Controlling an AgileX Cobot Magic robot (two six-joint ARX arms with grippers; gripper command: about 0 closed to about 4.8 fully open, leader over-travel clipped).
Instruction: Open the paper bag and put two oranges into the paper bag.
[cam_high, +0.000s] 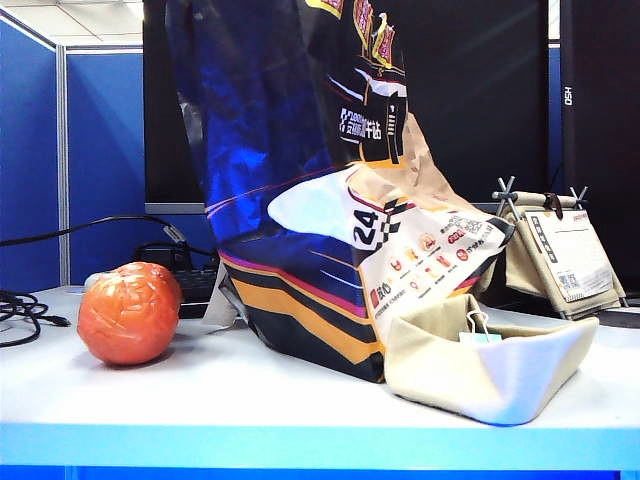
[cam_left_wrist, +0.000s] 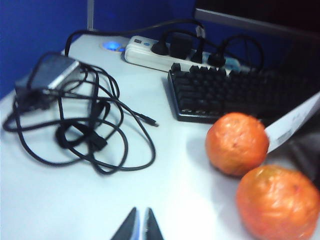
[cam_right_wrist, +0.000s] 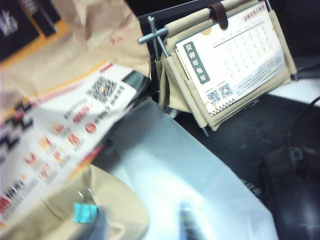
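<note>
The left gripper's fingers (cam_left_wrist: 139, 226) are pressed together with nothing between them, hovering over bare white worktop (cam_left_wrist: 60, 200) near the two oranges (cam_left_wrist: 237, 143). The right gripper (cam_right_wrist: 145, 225) shows only as blurred shapes at its view's lower edge, but it is partly open.

Blue partition walls (cam_high: 95, 150) and a dark screen (cam_high: 480, 90) stand behind the worktop. The paper bag (cam_high: 310, 200) rises tall and crumpled at the centre of the exterior frame. Against its lower right sits a beige fabric tray (cam_high: 490, 360) with a binder clip (cam_high: 478, 330). At right stands a desk calendar (cam_high: 565, 255). At lower left lie two oranges. Behind them are a black keyboard (cam_left_wrist: 240, 92), a power strip (cam_left_wrist: 165, 52) and tangled cables (cam_left_wrist: 95, 130).
</note>
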